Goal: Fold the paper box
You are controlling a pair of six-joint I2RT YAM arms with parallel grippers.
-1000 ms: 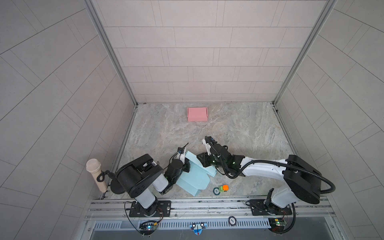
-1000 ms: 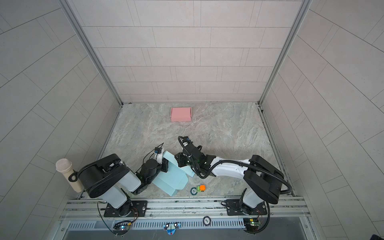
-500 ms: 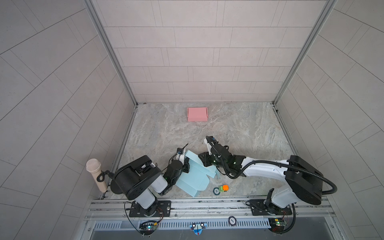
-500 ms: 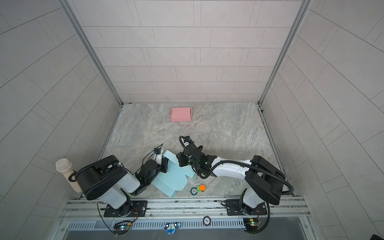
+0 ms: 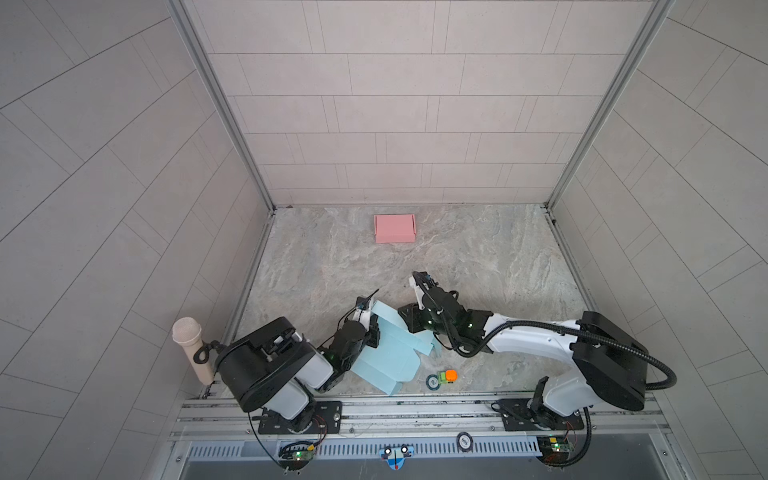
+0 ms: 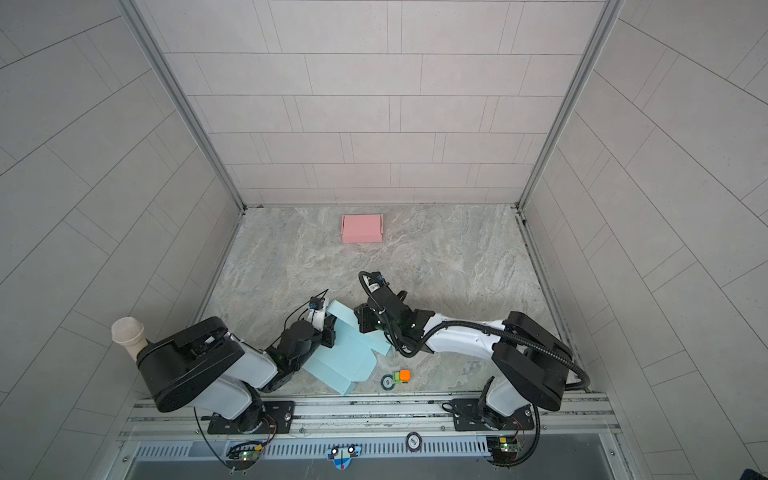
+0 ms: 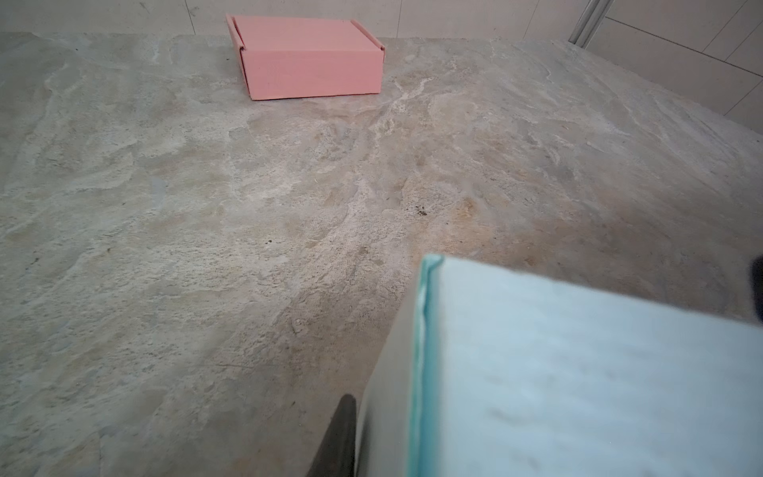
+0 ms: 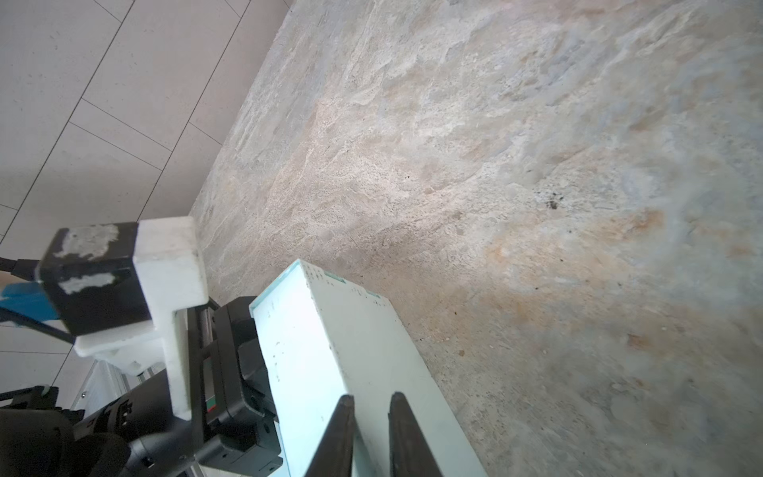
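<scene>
The light blue paper box [image 5: 386, 357] [image 6: 345, 361] lies partly folded near the table's front, between both arms. My left gripper [image 5: 375, 328] [image 6: 330, 330] is at its left side, shut on a raised flap [image 7: 578, 371]. In the left wrist view one dark finger [image 7: 340, 437] presses on the flap's outer face; the other finger is hidden behind the paper. My right gripper [image 5: 411, 322] [image 6: 360, 323] [image 8: 369, 398] comes from the right and is shut on a doubled-over wall [image 8: 322, 351] of the box, one finger on each face.
A folded pink box [image 5: 395, 228] [image 6: 361, 228] [image 7: 309, 58] sits at the back. A small orange and green toy [image 5: 448, 375] and a dark ring [image 5: 433, 381] lie in front of the blue box. A beige microphone [image 5: 189, 349] stands at the front left. A metal rail [image 5: 415, 411] runs along the front.
My left gripper's jaws have closed in on the raised flap. The right gripper keeps its hold and has barely moved. The box stays in place.
</scene>
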